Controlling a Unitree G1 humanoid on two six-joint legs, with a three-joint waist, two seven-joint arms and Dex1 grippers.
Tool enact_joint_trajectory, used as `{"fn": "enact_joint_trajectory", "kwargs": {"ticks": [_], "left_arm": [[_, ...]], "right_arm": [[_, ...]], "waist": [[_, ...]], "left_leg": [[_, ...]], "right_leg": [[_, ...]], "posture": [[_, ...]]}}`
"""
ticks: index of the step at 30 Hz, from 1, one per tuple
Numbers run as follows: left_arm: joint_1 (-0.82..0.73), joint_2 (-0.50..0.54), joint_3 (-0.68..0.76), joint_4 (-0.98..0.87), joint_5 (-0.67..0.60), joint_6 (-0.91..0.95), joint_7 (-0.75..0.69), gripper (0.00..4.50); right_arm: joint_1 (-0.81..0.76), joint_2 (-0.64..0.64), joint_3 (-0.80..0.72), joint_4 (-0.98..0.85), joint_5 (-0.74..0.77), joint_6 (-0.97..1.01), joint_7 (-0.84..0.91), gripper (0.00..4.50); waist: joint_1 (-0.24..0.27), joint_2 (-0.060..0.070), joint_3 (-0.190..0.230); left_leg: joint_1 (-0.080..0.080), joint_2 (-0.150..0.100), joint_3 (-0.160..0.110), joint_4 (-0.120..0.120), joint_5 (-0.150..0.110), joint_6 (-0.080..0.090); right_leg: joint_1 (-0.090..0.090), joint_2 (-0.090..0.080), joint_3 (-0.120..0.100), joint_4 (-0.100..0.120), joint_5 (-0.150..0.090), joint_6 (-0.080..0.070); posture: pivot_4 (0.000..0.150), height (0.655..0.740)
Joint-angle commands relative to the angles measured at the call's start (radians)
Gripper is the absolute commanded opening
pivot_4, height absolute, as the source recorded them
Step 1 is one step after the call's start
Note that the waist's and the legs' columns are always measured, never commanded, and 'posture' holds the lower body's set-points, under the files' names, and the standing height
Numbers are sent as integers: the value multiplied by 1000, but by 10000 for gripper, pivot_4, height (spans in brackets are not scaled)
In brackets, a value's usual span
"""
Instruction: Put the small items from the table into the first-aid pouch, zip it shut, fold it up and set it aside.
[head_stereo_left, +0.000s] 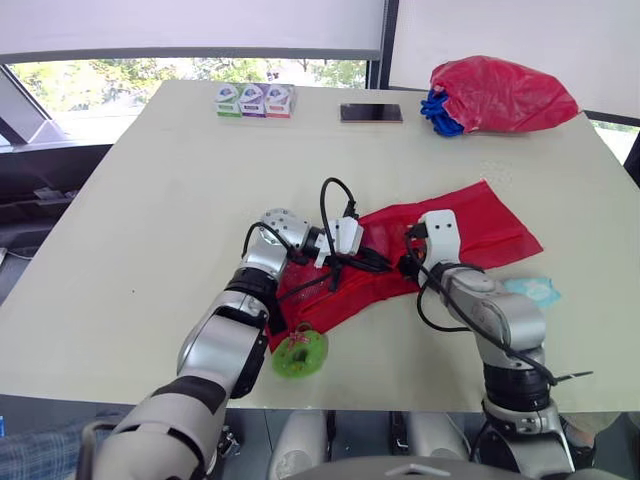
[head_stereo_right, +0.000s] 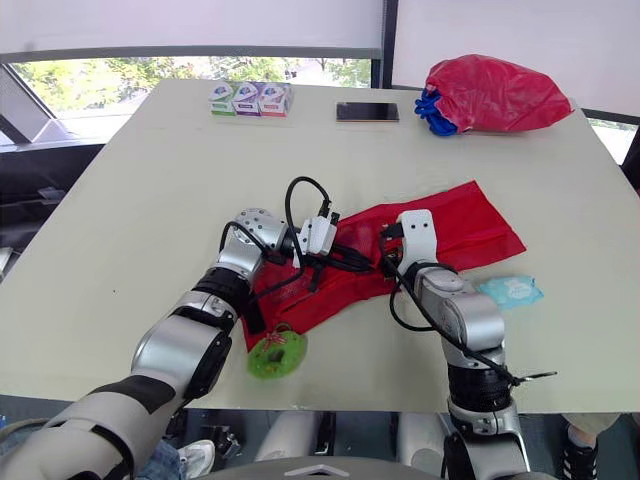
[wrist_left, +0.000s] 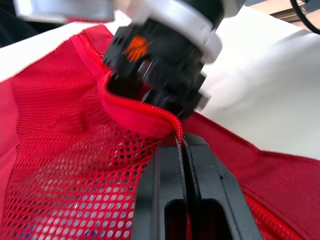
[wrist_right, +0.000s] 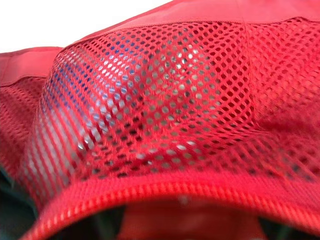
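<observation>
Mesh and red cloth of the first-aid pouch (head_stereo_left: 470, 225) lie spread open near the middle of the pale table (head_stereo_left: 150, 200), one end stretched toward the robot's right and the other bunched toward the near edge. Both arms meet over its middle. The left gripper (wrist_left: 181, 145) has its two black fingers (wrist_left: 210, 185) pressed flat together, pinching the zipper edge (wrist_left: 145, 107) of the pouch where the red teeth curve down between them. The right gripper (head_stereo_left: 408, 266) sits just opposite, pushed against the same raised fold of cloth; whether it is clamped on the fabric I cannot tell. From its wrist, the mesh panel (wrist_right: 150, 115) bulges upward behind a band of red zipper tape (wrist_right: 175, 192). A green round item (head_stereo_left: 300, 353) lies at the near edge, touching the pouch's bunched end. A light blue packet (head_stereo_left: 530, 291) lies on the table just beside the pouch, on the robot's right. Along the far edge stand three small boxes (head_stereo_left: 254, 100), with a dark phone (head_stereo_left: 371, 113) near them and a red bag (head_stereo_left: 500, 95) with something blue at its mouth.
</observation>
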Motion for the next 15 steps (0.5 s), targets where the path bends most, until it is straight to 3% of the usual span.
{"fn": "enact_joint_trajectory", "kwargs": {"ticks": [1, 6, 7, 9, 13, 14, 15], "left_arm": [[-53, 19, 10, 34, 4, -15, -19, 0], [-77, 28, 14, 74, 5, -27, -23, 0], [-79, 28, 13, 78, 5, -30, -24, 0], [-82, 28, 13, 84, 5, -34, -28, 0], [-83, 25, 12, 81, 1, -34, -39, 0], [-83, 25, 11, 79, 0, -34, -42, 0], [-83, 25, 11, 78, -1, -34, -45, 0]], "right_arm": [[55, -95, -8, -172, 78, 38, 101, 34678], [133, -236, 22, -249, 117, 5, 200, 34678], [138, -247, 28, -241, 109, -23, 203, 32478], [141, -267, 54, -220, 92, -75, 214, 27216], [120, -268, 122, -137, 37, -186, 207, 9504], [106, -264, 140, -104, 14, -219, 198, 3377], [92, -259, 154, -73, -5, -249, 191, 256]], "waist": [[-1, 0, 0], [-2, 0, 0], [-2, 0, 0], [-3, 0, 0], [-2, 0, 0], [-2, 0, 0], [-2, 0, 0]], "left_leg": [[0, 0, 0, 0, 0, 0], [0, 0, -1, 0, 0, 0], [0, 0, -1, 0, 0, 0], [0, 0, -1, 0, 0, 0], [0, 0, -1, 0, 0, 0], [0, 0, 0, 0, 0, 0], [0, 0, 0, 0, 0, 0]], "right_leg": [[0, 0, 0, 0, 0, 0], [0, 1, 0, 0, 0, 0], [0, 1, 0, 0, 0, 0], [0, 1, 0, 0, 0, 0], [0, 1, 0, 0, 0, 0], [0, 1, 0, 0, 0, 0], [0, 1, 0, 0, 0, 0]], "posture": [[1500, 7400], [1500, 7400], [1500, 7400], [1500, 7400], [1500, 7400], [1500, 7400], [1500, 7400]]}}
